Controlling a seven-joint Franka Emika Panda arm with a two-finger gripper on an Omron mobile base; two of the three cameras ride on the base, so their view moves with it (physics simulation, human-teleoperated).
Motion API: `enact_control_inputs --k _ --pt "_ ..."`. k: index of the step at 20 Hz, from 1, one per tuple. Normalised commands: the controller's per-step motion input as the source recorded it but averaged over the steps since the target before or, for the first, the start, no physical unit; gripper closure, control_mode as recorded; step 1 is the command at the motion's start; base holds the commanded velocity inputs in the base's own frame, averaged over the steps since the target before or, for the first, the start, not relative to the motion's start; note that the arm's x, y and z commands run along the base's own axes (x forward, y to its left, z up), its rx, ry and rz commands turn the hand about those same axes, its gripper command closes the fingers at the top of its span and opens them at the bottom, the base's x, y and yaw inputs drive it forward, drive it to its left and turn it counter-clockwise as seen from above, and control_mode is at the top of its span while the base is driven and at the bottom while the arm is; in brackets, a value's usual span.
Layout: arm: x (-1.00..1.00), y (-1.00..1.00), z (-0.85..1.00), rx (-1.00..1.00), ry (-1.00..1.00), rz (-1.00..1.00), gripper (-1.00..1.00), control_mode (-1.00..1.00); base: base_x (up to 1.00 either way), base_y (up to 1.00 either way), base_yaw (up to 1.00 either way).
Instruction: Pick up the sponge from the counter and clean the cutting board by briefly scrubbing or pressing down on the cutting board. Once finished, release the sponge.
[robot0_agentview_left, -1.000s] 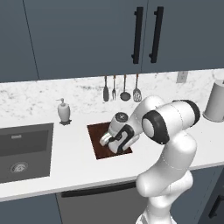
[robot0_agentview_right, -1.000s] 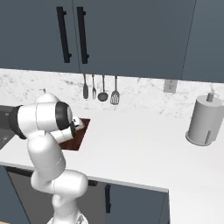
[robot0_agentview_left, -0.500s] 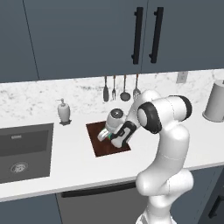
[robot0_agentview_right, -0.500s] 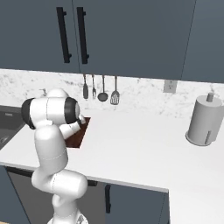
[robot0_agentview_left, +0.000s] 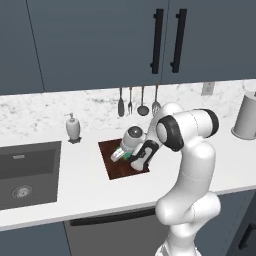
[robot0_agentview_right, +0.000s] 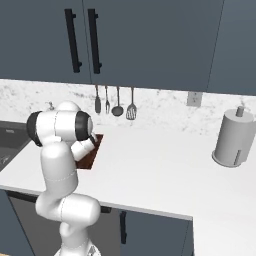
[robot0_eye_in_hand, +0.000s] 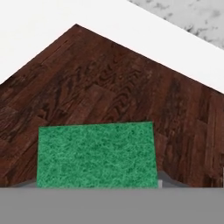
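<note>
No legible writing, brand or label anywhere. Sponge (robot0_eye_in_hand: 96, 154) green face up in the hand view, long axis running side to side across that view, set over the board (robot0_eye_in_hand: 109, 92), whose corner points toward the top of that view. In the left base view, sponge (robot0_agentview_left: 124, 154) at the tip of the hand (robot0_agentview_left: 121, 154), over the middle of the board (robot0_agentview_left: 116, 162), tilted; contact with the wood cannot be judged. Hand pinching the sponge, going by its place at the tip; fingertips themselves hidden, so not certain. Board lying flat on the white counter (robot0_agentview_left: 85, 190), just right of the dark sink (robot0_agentview_left: 27, 172). Soap dispenser (robot0_agentview_left: 73, 127) standing behind, between sink and board. 4 utensils (robot0_agentview_left: 137, 102) hanging on the speckled backsplash behind the board. Paper towel roll (robot0_agentview_right: 234, 137) upright, well apart to the right. 2 dark cabinet doors with black handles (robot0_agentview_left: 166, 41) above. From the right base view, arm's elbow covering most of the board (robot0_agentview_right: 90, 155).
</note>
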Motion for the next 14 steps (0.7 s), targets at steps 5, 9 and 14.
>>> enact_control_inputs --k 5,9,14 --pt "-0.01 0.11 -0.19 -0.01 -0.05 0.00 -1.00 -1.00 0.00 0.00 0.00" --pt "0.00 0.01 0.62 -0.01 -0.17 0.00 -1.00 -1.00 0.00 0.00 0.00" --pt "-0.11 0.00 0.89 0.00 -0.16 0.04 -1.00 -1.00 0.00 0.00 0.00"
